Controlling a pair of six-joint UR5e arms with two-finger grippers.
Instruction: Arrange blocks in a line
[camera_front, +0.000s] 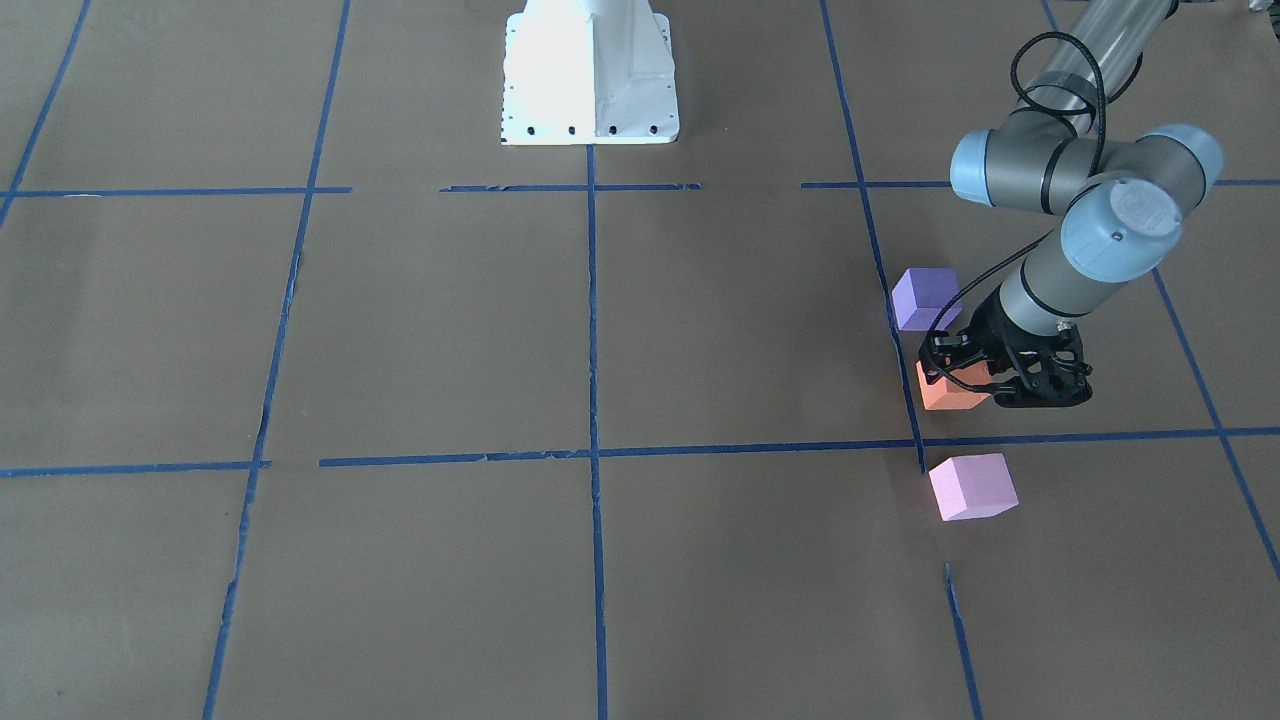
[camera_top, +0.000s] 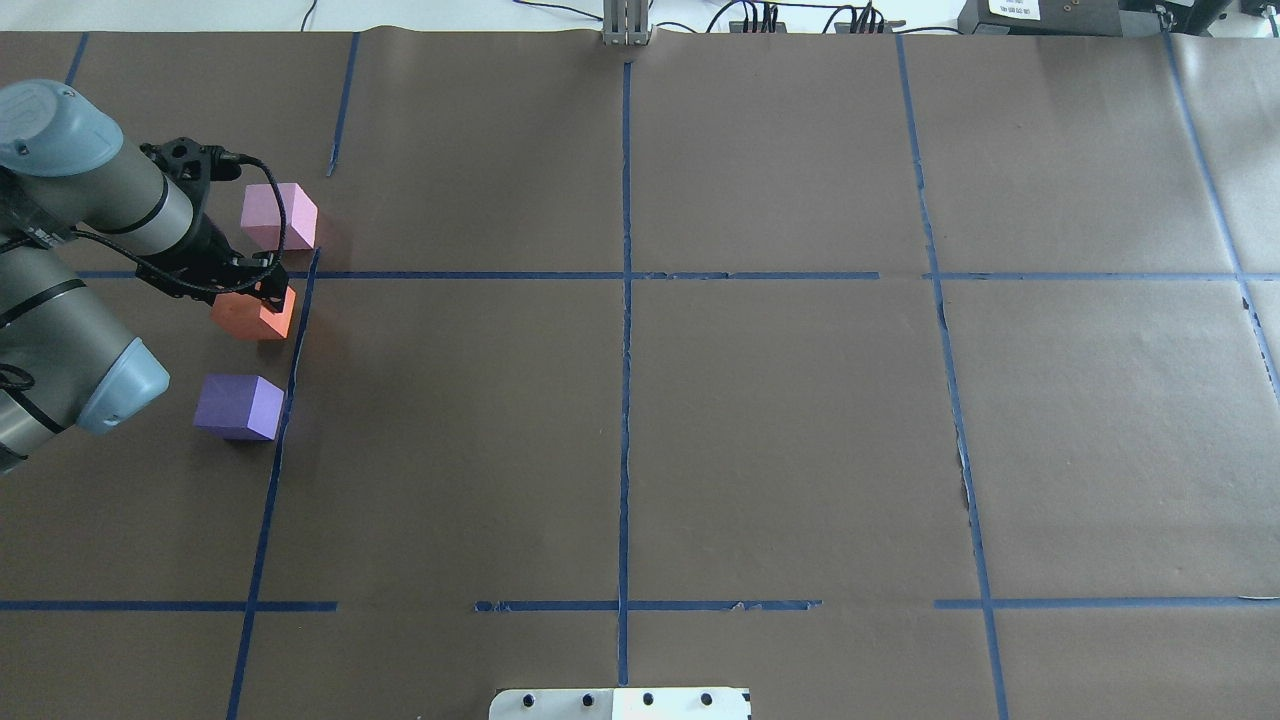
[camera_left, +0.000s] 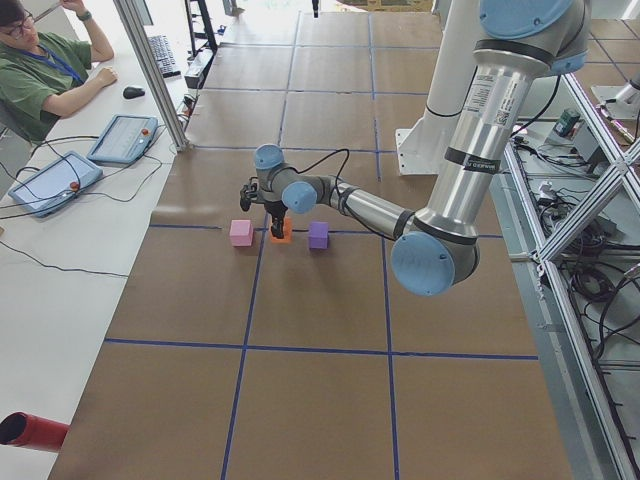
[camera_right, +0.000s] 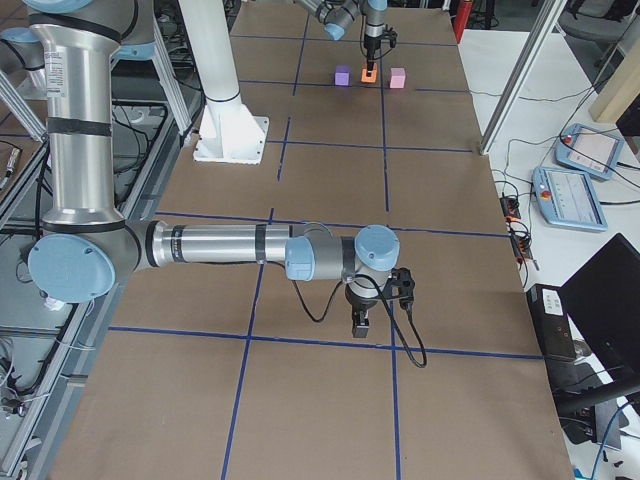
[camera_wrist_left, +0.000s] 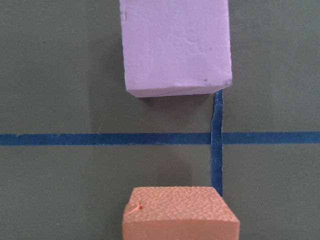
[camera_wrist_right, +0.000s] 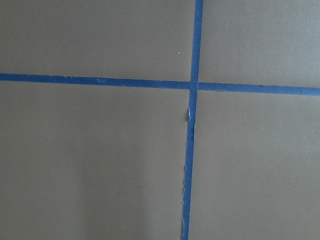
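The orange block (camera_top: 245, 318) sits at the overhead view's left edge, between the pink block (camera_top: 278, 215) above and the purple block (camera_top: 238, 405) below, 3 nearly in line. The left gripper (camera_top: 266, 291) stands directly over it; I cannot tell whether its jaws clamp it.

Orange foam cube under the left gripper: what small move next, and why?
Probably make sure the jaws are open, then lift the left gripper straight up. The orange foam cube appears to sit on the table between the violet-purple foam cube and pale pink foam cube, roughly in line beside the blue tape; a sideways exit could nudge it. Whether the jaws are shut, I cannot tell.
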